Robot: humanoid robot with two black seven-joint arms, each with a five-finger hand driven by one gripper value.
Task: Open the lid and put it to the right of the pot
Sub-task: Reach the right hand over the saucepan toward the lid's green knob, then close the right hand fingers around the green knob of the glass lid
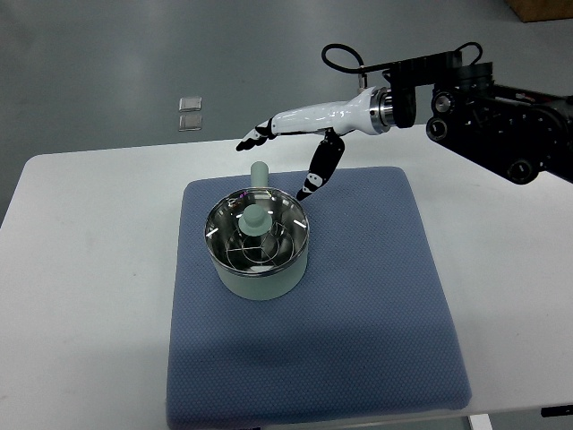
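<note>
Hand: my right hand (300, 148) hangs spread and empty, beyond the pot's far rim.
Lid: glass lid (257, 235) sits on the pot (260, 278), left-centre of the blue mat (376, 305).
Risk: fingers could slip off the small knob (253, 218).

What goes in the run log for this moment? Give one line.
right hand: open, above and behind pot, holding nothing | lid: on pot | pot: on blue mat | left arm: not in view

White table (89, 269) bears a blue mat (376, 313).
</note>
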